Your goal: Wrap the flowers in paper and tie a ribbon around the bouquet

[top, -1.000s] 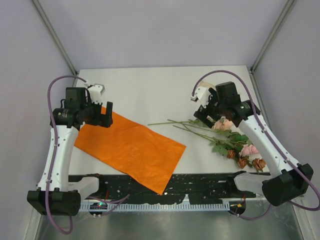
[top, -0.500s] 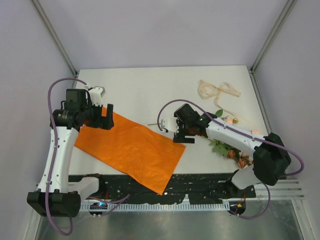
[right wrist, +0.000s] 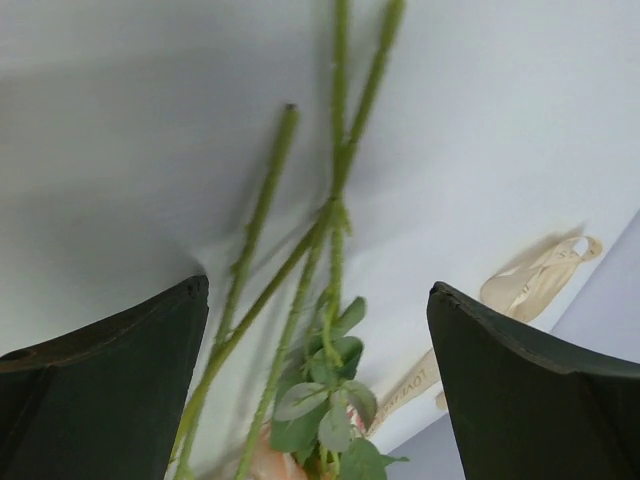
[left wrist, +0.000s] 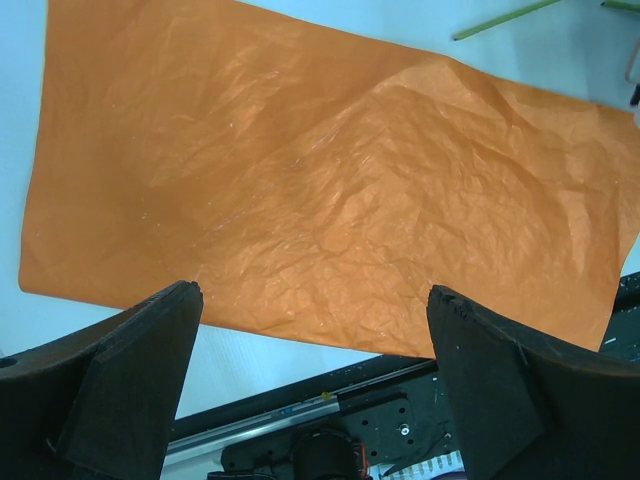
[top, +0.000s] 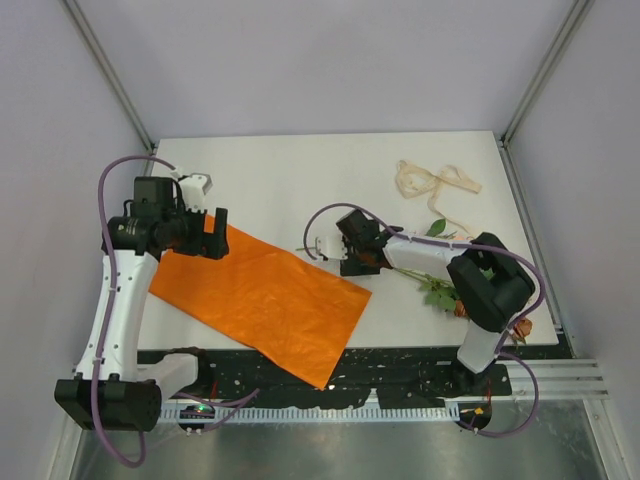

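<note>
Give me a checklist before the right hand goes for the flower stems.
1. Right hand open: ok.
2. Thin green flower stems lined up inside its opening: ok.
3. Height above the stems: cannot tell.
4. Crinkly orange paper sheet fully on the white table: not ok, near corner overhangs the front edge.
5. Left hand open over the paper, holding nothing: ok.
6. Cream fabric ribbon clear of the right hand: ok.

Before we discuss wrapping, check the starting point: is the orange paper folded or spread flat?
Spread: the paper lies open as one crinkled sheet on the table.
</note>
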Controlling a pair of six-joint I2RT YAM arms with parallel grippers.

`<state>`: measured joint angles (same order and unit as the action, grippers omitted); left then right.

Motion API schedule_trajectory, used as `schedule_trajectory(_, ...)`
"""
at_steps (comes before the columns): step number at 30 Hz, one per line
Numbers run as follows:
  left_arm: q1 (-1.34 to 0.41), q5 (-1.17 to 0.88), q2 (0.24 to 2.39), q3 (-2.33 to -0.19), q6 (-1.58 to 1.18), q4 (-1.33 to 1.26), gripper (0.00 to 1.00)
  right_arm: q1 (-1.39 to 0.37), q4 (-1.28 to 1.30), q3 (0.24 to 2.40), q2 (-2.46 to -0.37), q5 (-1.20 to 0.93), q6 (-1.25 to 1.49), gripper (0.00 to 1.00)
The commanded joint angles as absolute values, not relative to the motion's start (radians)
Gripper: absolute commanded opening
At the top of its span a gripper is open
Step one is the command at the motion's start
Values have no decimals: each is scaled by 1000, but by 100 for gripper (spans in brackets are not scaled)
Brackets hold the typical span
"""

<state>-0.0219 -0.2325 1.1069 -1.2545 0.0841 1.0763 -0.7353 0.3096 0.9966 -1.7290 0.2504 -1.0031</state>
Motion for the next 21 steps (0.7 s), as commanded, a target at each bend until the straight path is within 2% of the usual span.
schedule_trajectory(1,-17,-250,1114,-1264,81,1077,100,-629,215,1080,-1830,255,-1023,95)
schedule_trajectory(10,-17,-259,1169,-1270,86,1071,100,-358,216,1288,-2008,261,-1086,95)
schedule_trajectory(16,-15,-284,1218,-1252,77,1065,100,-235,274,1524,-2086,261,-1054,95)
schedule_trajectory(18,-5,-296,1226,-1232,34,1055,100,-215,363,1621,-2102,232,-1002,96)
schedule_trajectory(21,151,-428,1206,-1148,-67,999,100,-219,573,1704,-2030,16,-861,95)
